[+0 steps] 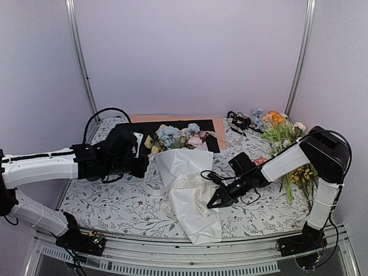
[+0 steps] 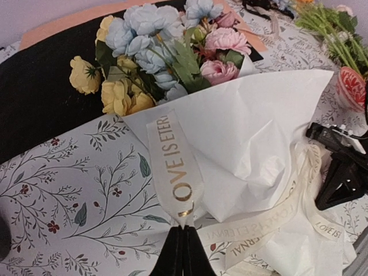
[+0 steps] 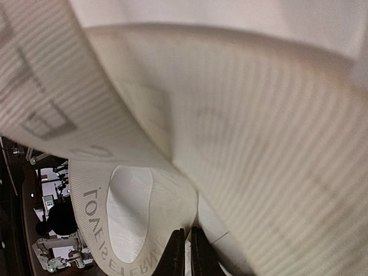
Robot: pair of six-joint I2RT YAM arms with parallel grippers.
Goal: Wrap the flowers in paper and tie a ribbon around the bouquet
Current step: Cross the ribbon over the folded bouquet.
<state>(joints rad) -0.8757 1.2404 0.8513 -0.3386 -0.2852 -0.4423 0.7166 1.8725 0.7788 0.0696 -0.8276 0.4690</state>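
- Carrying everything, the worktop [image 1: 109,201] has bare room along its left edge and near-left corner. Its right edge is crowded by orange-and-yellow sprigs [image 1: 287,138] and the right arm.
- Bouquet [image 1: 187,178]: lies mid-worktop, wide end toward the far edge, narrow tail reaching close to the near edge. The paper [image 2: 259,115] is already folded round the stems, so the wrapping looks done.
- Black sheet [image 1: 144,127] and peach sheet [image 1: 172,118]: flat along the far edge, leaving little spare room there.
- Flowers [image 2: 161,46]: blue, pink and yellow heads spill from the wide end onto the black sheet.
- Ribbon [image 2: 172,167]: cream with gold lettering. 1 run crosses the paper's left flap and others loop loosely over the cone's waist. No knot or bow shows, so the tying seems to be what is left.
- Left hand [image 2: 183,233]: closed tight, pinching the ribbon's end at the bouquet's left side.
- Right hand [image 1: 215,200]: at the bouquet's right side, jaws narrow and apparently nipping a ribbon fold.
- Judgement: a pull leftward has open room, while a pull rightward soon meets the sprigs.
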